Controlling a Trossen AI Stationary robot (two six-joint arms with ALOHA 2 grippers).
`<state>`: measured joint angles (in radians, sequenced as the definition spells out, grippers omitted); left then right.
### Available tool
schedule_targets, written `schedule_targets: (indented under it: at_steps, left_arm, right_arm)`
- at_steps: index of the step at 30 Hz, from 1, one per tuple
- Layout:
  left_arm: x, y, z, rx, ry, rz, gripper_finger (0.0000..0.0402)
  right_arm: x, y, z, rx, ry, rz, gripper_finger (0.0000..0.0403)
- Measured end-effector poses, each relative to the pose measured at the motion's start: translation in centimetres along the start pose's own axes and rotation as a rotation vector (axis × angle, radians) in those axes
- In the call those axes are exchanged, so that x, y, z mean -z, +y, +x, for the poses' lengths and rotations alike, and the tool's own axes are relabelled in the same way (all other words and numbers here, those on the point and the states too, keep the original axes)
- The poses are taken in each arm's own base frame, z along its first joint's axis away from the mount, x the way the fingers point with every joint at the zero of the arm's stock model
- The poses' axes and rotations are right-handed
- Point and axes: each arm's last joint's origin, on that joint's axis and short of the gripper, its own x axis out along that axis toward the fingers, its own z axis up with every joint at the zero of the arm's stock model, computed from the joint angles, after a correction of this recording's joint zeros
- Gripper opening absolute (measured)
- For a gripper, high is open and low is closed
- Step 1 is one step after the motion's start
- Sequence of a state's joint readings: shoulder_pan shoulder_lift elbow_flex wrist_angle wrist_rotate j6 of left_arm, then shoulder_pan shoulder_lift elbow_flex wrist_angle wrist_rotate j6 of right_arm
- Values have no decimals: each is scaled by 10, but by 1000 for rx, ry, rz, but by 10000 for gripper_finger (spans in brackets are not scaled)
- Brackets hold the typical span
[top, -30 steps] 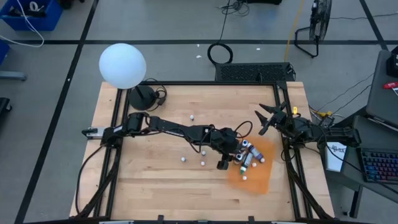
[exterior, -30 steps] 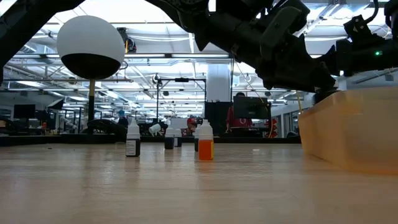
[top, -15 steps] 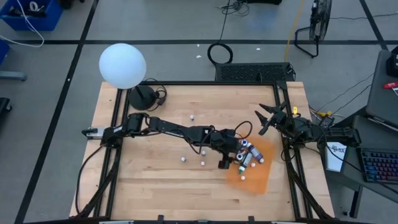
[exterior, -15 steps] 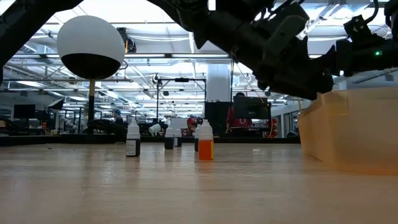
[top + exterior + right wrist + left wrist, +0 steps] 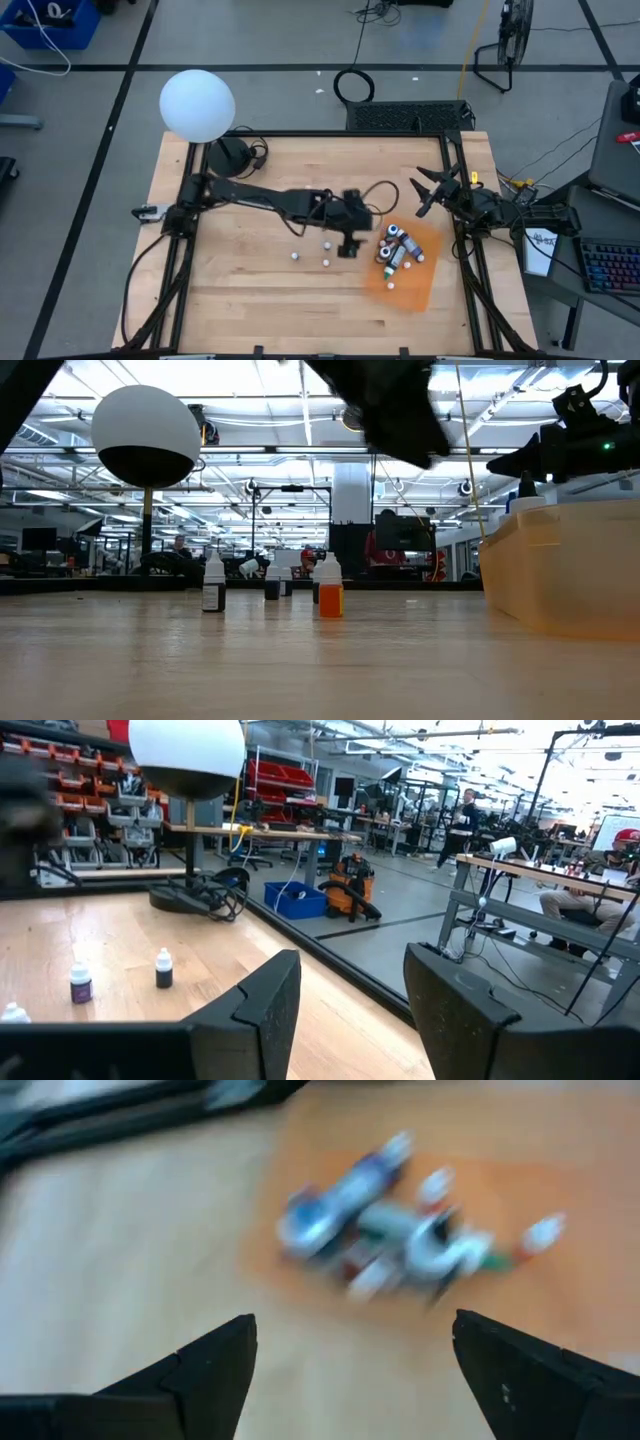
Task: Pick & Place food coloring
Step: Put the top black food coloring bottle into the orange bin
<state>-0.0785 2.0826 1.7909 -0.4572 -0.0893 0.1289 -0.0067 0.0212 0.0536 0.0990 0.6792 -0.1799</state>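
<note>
The left gripper has its fingers spread wide and released, nothing between them; in the high view the left gripper hangs over the bare wood just left of the orange sheet. From its wrist view, beyond the spread fingers, a cluster of food coloring bottles lies on the orange sheet, blurred, with pale, blue and green tops showing. No writing on them can be read.

In the high view that cluster of food coloring bottles sits on the far left part of the sheet, most lying on their sides and touching one another, and one small whitish bottle lies apart, nearer on the sheet. Left of the sheet, loose bottles stand on the tabletop, with a single one farther back. The low view shows several of these upright: a dark-bodied one with a pale top and an orange-bodied one; their labels are too small to read.

The right gripper rests at the far right side of the tabletop, its fingers parted and grasping nothing, well apart from the sheet's bottles. Its wrist view shows two small dark bottles standing on the wood.

A white globe lamp stands at the far left corner.
</note>
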Motion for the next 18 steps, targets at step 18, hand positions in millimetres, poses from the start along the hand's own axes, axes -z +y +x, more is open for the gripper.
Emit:
schedule_targets:
  at_steps: [18]
  left_arm:
    - [159, 132, 0, -235, 558, -470, 276]
  right_arm:
    - [0, 0, 0, -1, 4, -3, 167]
